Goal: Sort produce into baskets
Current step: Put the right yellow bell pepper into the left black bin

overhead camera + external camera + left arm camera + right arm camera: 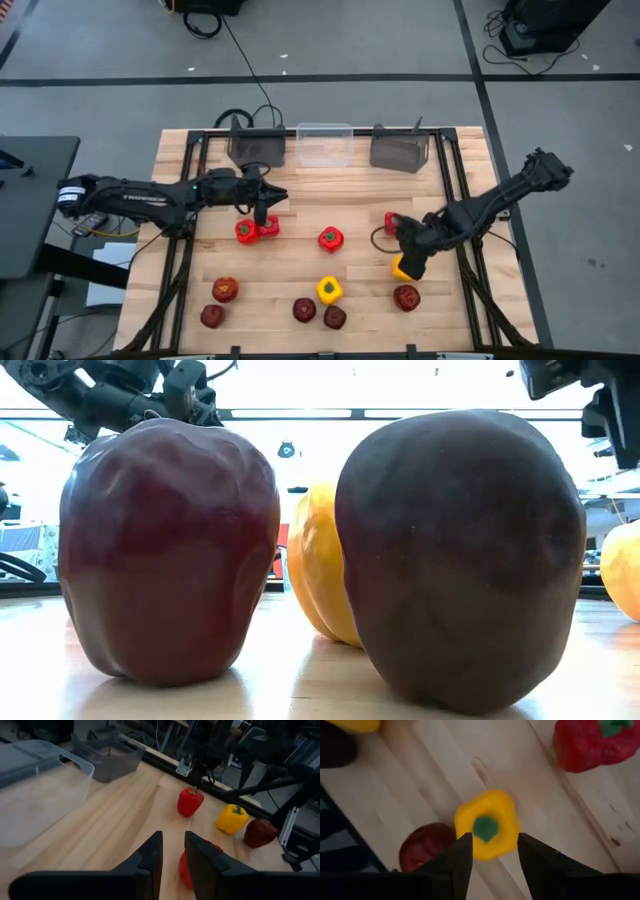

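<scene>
Pale wooden planks fill my low view, where two dark red apples (168,550) wall off nearly everything but a yellow pepper (322,565) between them. From its wrist camera I see the right gripper (492,851) parted above another yellow pepper (489,822); overhead, the left gripper (263,218), slightly apart, hangs over two red peppers (256,230). Farthest off stand two grey bins (257,147) flanking a clear bin (324,145).

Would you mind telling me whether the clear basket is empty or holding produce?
Empty: the clear basket shows only bare bottom from above.

Wooden table (300,262), black cables (245,70) on grey floor (350,40), dark side desk (30,200)
</scene>
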